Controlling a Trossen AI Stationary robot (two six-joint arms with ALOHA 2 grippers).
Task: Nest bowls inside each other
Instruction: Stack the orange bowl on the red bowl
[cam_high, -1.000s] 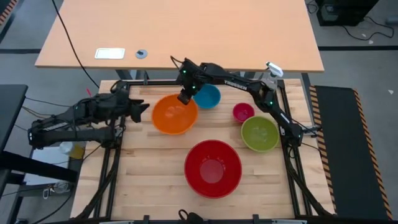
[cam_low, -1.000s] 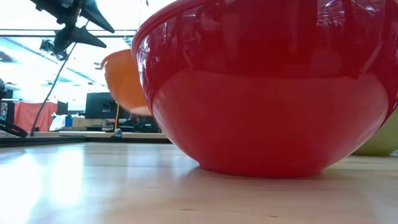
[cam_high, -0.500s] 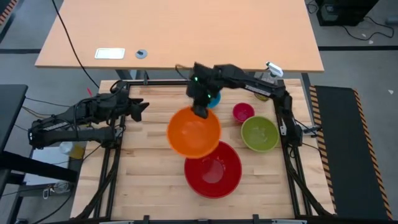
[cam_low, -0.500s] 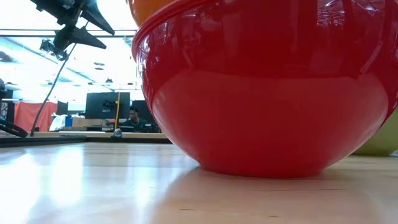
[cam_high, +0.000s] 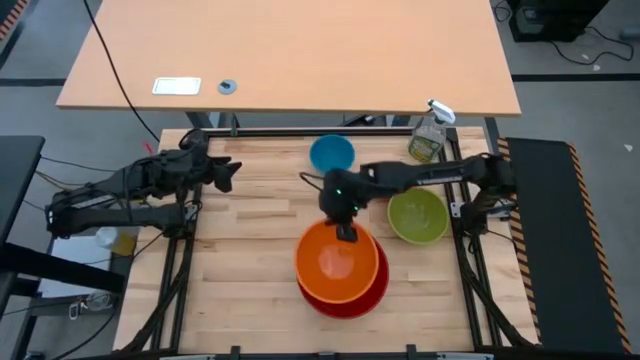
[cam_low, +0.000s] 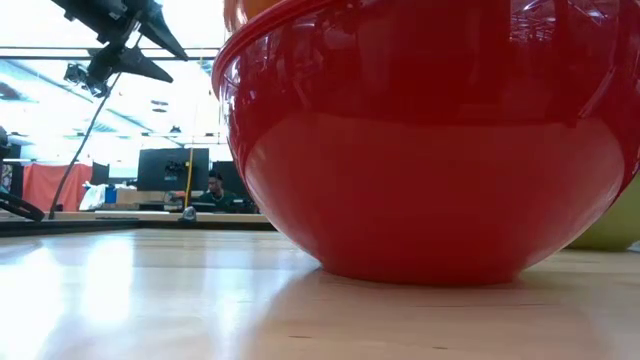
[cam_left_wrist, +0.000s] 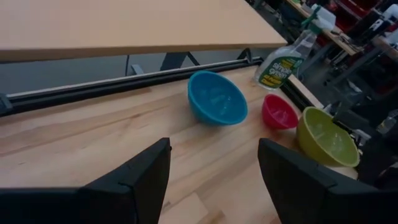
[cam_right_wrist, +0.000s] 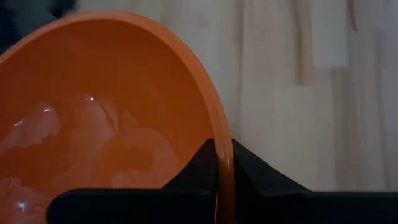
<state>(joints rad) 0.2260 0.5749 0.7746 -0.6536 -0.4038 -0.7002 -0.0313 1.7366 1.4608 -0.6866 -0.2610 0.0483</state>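
The orange bowl (cam_high: 336, 263) hangs over the red bowl (cam_high: 352, 297), which stands on its base near the table's front; only a sliver of orange (cam_low: 250, 10) shows above the red rim (cam_low: 430, 150). My right gripper (cam_high: 347, 233) is shut on the orange bowl's far rim. The blue bowl (cam_high: 332, 153), the pink bowl (cam_left_wrist: 279, 112) and the lime green bowl (cam_high: 417, 216) stand on the table farther back and right. My left gripper (cam_high: 230, 172) waits open at the far left, holding nothing. My right gripper pinches the orange bowl's rim (cam_right_wrist: 224, 163) on its far side, one finger inside the bowl and one outside. The fingers slant down from the far side. The bowl sits mouth up over the red bowl; whether the two bowls touch, I cannot tell.
A clear spray bottle (cam_high: 428, 135) stands at the far right corner of the wooden table (cam_high: 250, 250). The right arm (cam_high: 420, 175) stretches over the pink bowl. Black frame rails run along the table's edges. A person sits far off in the room behind.
My right gripper has carried the orange bowl from beside the blue bowl toward the table's near edge and somewhat right, until it hangs over the red bowl. The bowl has stayed mouth up in the same hold. The pink bowl is now hidden under the arm from above.
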